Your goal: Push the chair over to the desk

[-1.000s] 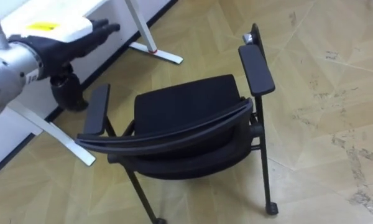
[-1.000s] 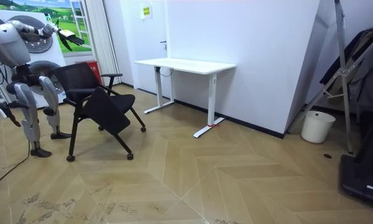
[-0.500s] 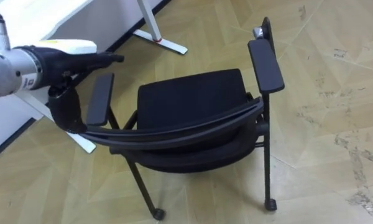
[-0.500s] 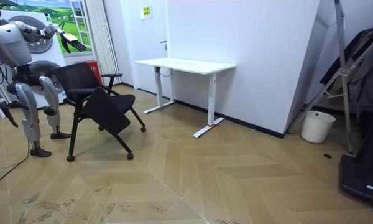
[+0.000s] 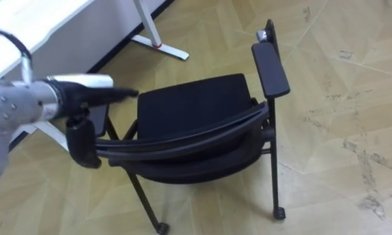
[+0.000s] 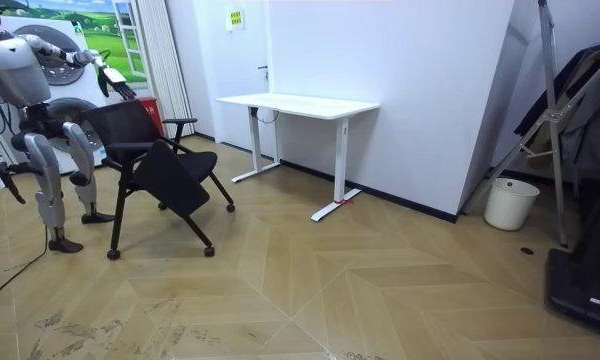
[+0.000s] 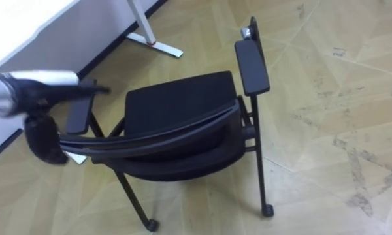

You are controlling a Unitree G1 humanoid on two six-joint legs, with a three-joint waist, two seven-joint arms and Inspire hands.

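The black chair (image 5: 189, 108) with two armrests stands on the wood floor just in front of me, its backrest rim (image 5: 183, 140) nearest me and its seat facing away. My left hand (image 5: 95, 98) reaches in from the left at the backrest's left end, open, with straight fingers pointing over the seat's left edge and the thumb hanging down beside the rim. It covers the left armrest, and I cannot tell whether it touches the chair. The right armrest (image 5: 269, 68) is free. In the room view I stand behind the chair (image 6: 145, 140) with my left hand (image 6: 115, 82) above its back. My right hand (image 6: 12, 188) hangs low at my side.
A white desk (image 6: 300, 103) stands against the white wall ahead on my left, and its foot (image 5: 160, 49) lies on the floor just beyond the chair. A white bin (image 6: 510, 203) and dark equipment stand at the room view's right. Open floor lies to the chair's right.
My left hand has come down and rightward from over the desk's edge to the left end of the chair's backrest. The chair has stayed put.
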